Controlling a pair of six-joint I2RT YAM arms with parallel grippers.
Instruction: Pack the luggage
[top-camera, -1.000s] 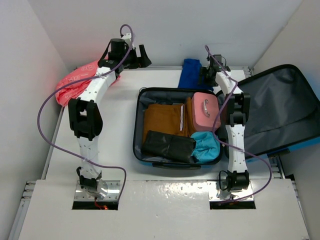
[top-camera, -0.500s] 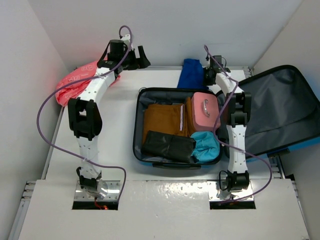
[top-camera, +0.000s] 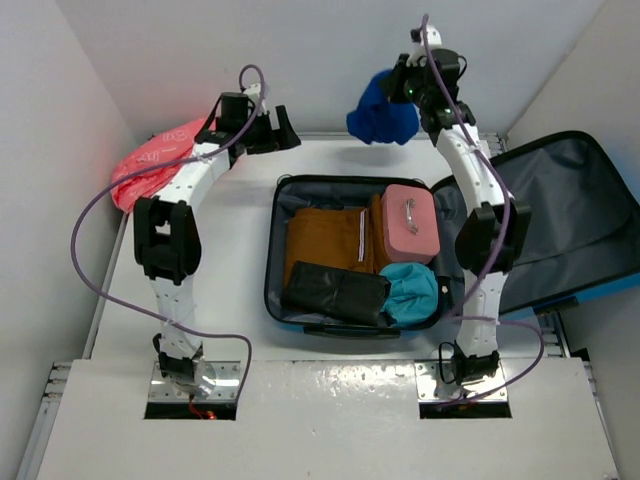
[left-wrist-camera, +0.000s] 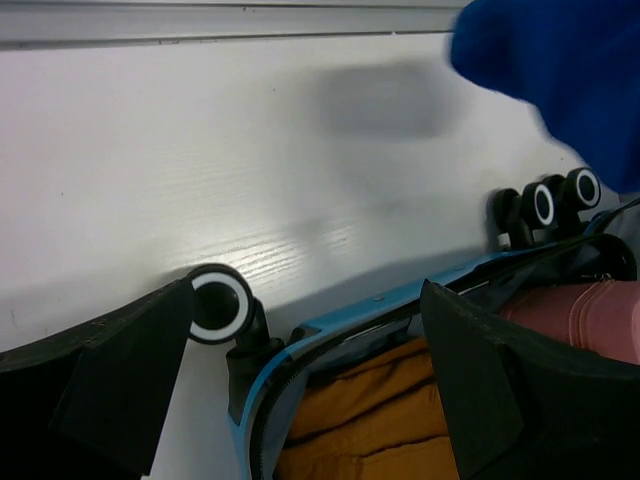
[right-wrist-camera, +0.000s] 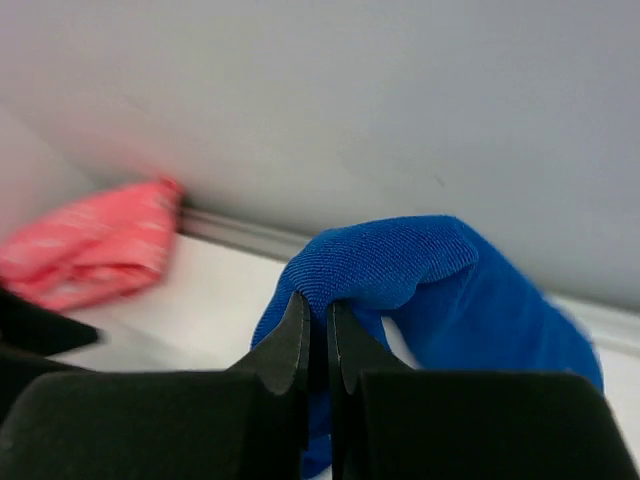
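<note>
The right gripper (right-wrist-camera: 318, 305) is seen with its 2 jaws pressed together on a fold of a blue cloth (right-wrist-camera: 420, 270), which is pinched at its top edge and hangs below the fingers. In the top view this gripper (top-camera: 405, 90) is held high against the back wall, with the cloth (top-camera: 382, 112) bunched beneath it, clear of the table (top-camera: 230, 260) and beyond the far end of the luggage.

The left gripper (left-wrist-camera: 308, 300) is spread wide with nothing between its jaws. It is poised just past the far rim of the luggage (left-wrist-camera: 330, 325), above 1 black wheel (left-wrist-camera: 220, 303).

The luggage (top-camera: 271, 260) lies open at the middle of the table, its grey-lined lid (top-camera: 570, 220) folded out to the right. Inside it are packed a mustard-brown garment (top-camera: 325, 240), a pink case (top-camera: 410, 222), a black bundle (top-camera: 335, 290) and a teal item (top-camera: 412, 290). A pink-red bag (top-camera: 150, 165) is lying at the table's far left corner.
</note>
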